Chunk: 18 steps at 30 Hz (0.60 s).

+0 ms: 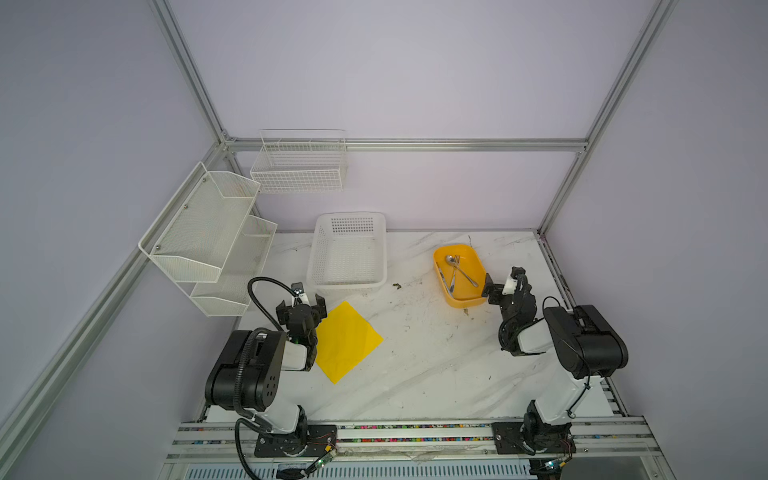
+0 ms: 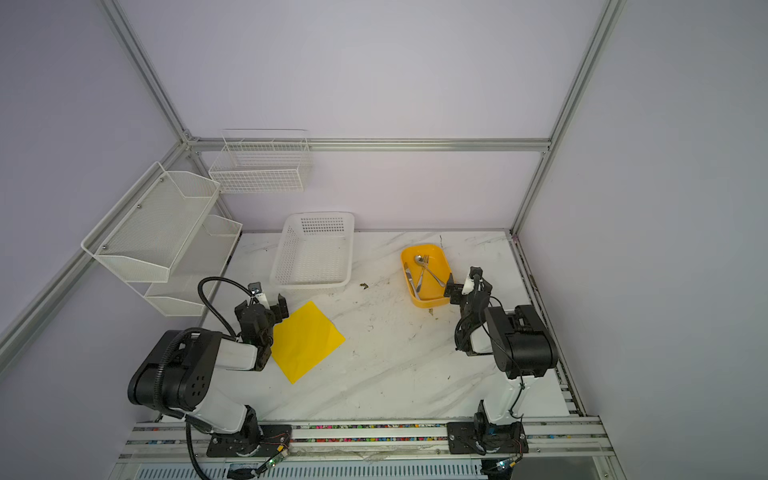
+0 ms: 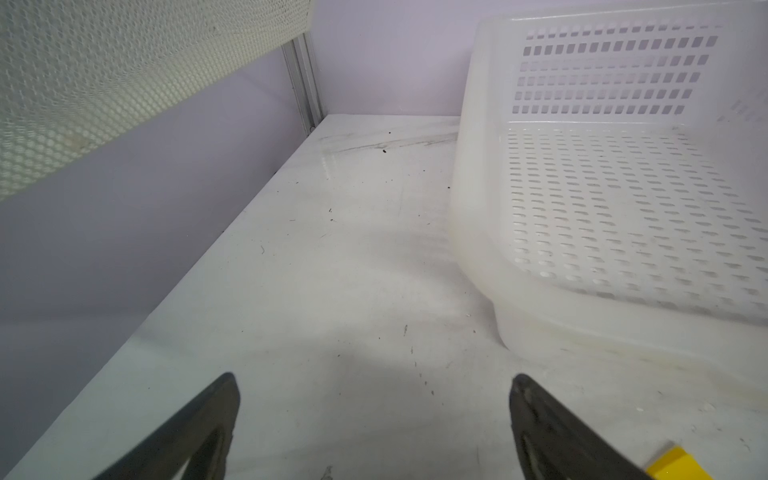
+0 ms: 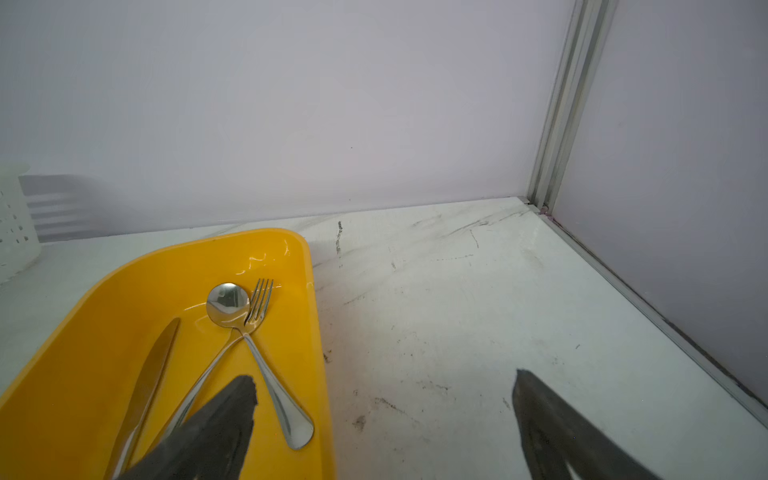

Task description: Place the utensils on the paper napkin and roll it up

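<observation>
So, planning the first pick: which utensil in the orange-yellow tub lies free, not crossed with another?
The knife, lying alone by the wall of the tub; the spoon and fork cross each other near their necks.

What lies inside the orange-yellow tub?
A spoon, a fork and a knife lie in the tub; spoon and fork cross. A finger of the right gripper hides the fork's handle end in the wrist view.

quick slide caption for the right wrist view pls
Open right gripper at the edge of a yellow tub holding a spoon, fork and knife on a marbled table.
</observation>
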Each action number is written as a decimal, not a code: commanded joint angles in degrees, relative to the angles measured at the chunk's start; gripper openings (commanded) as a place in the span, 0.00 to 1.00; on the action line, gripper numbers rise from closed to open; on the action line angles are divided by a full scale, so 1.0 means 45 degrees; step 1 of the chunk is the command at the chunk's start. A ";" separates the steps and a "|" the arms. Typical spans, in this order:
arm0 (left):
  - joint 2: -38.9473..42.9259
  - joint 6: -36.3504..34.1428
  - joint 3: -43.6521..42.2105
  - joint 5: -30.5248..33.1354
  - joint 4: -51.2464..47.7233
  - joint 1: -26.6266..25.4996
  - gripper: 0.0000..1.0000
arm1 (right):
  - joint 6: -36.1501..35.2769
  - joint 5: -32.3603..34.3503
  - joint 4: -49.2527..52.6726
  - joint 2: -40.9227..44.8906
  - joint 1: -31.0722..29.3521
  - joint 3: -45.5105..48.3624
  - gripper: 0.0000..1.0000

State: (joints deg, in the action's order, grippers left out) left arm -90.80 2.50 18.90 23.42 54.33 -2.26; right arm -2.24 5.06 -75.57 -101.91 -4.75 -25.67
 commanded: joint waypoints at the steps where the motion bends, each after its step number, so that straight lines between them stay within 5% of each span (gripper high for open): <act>1: 0.0105 0.0199 0.0446 0.0206 0.0486 0.0072 1.00 | -0.0272 -0.0092 -0.0189 -0.0031 0.0080 -0.0243 0.97; 18: 0.0101 0.0196 0.0435 0.0206 0.0486 0.0068 1.00 | -0.0278 -0.0094 -0.0131 -0.0030 0.0081 -0.0255 0.97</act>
State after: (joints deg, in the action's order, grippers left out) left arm -90.80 2.50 18.90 23.42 54.33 -2.26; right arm -2.24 5.02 -75.55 -101.91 -4.75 -25.67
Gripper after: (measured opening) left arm 0.995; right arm 0.975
